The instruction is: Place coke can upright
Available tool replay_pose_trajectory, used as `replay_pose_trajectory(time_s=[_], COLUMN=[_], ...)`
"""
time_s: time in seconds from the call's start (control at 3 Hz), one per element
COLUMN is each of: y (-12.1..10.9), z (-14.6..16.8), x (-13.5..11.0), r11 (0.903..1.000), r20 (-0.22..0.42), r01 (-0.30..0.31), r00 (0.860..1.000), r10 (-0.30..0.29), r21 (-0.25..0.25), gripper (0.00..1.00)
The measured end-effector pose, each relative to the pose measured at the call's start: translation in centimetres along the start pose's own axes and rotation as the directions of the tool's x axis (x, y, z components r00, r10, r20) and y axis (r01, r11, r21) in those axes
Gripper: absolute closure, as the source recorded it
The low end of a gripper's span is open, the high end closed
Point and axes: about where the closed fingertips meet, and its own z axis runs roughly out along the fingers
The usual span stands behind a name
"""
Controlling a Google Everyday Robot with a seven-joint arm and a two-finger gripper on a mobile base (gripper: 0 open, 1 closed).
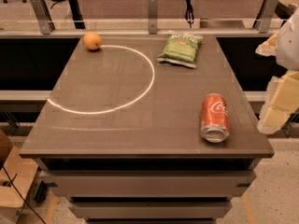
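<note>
**Can on its side at 4 o'clock, gripper off the table's right edge**

The coke can [215, 118] lies on its side on the table [117, 125], at about 4 o'clock on the top and near the front right corner. Its length runs roughly from 12 to 6, with one silver end facing the front edge (whether that end is opened cannot be told).

A green chip bag [180, 49] lies flat at 1 o'clock near the far edge. An orange [92, 40] sits at 11 o'clock, touching a thin white arc [153, 76] that curves across the left half of the top.

The gripper [276, 107] hangs at 3 o'clock, beyond the right edge and apart from the can. Its fingers are apart.
</note>
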Motion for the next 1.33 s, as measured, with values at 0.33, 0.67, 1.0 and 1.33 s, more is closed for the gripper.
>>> replay_pose_trajectory(time_s=[0.33, 0.67, 1.0, 1.33], y=[0.0, -0.5, -0.5, -0.8], z=[0.0, 0.0, 1.9, 3.9], x=[0.0, -0.1, -1.7, -4.6], r11=[1.0, 0.9982, 0.9831, 0.9452], r20=[0.0, 0.006, 0.044, 0.096], r01=[0.0, -0.06, -0.175, -0.307], r00=[1.0, 0.998, 0.983, 0.943], r10=[0.0, 0.06, 0.178, 0.318], r21=[0.0, -0.002, -0.053, -0.11], gripper=[0.0, 0.0, 0.0, 0.0])
